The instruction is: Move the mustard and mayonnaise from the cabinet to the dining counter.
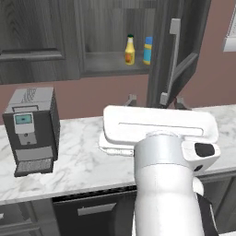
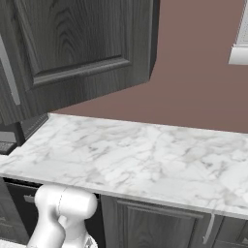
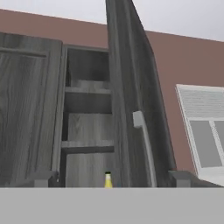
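Observation:
The cabinet point(image 1: 55, 50) hangs on the wall with its right door point(image 1: 177, 50) swung open. On its lower shelf stand the mustard point(image 1: 130, 50), a yellow-tan bottle with a dark cap, and to its right the mayonnaise point(image 1: 148, 50) with a blue lid, partly hidden by the door. My gripper point(image 1: 156, 101) points up just below the open door's bottom edge, open and holding nothing. In the hand view the gripper point(image 3: 111, 178) has its fingertips point(image 3: 41, 178) far apart, the door's steel handle point(image 3: 144, 144) above them and the mustard's top point(image 3: 107, 180) between them. The dining counter is out of view.
A marble worktop point(image 1: 78, 161) runs below the cabinet, with a coffee machine point(image 1: 32, 129) on its left part. Dark base cupboards point(image 2: 155, 223) sit under it. A window point(image 3: 203, 135) is on the wall to the right. The open door point(image 2: 77, 48) juts out over the worktop.

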Controlling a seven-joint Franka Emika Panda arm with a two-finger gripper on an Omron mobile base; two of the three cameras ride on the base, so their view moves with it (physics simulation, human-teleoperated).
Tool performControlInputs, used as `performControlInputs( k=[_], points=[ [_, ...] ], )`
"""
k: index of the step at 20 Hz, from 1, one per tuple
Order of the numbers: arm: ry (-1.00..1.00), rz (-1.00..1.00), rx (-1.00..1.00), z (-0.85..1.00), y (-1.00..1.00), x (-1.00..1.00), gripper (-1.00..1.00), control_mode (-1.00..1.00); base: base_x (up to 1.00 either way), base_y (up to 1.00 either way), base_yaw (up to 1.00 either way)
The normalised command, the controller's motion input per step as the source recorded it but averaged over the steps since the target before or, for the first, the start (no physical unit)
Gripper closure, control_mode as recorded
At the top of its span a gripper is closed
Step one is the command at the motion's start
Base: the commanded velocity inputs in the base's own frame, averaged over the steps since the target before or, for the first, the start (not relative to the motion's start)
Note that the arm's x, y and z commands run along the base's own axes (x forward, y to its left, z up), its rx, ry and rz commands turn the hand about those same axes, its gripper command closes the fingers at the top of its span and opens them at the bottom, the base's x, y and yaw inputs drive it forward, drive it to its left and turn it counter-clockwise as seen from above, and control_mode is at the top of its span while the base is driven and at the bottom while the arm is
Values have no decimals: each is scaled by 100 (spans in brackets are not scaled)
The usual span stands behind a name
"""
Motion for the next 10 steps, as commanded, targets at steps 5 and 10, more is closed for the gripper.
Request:
performControlInputs(
  k=[5,10],
  points=[
    [8,-5,-9,0,67,15,-100,-100,0,0,0],
    [20,-21,-4,-3,12,61,-100,-100,0,0,0]
  ],
)
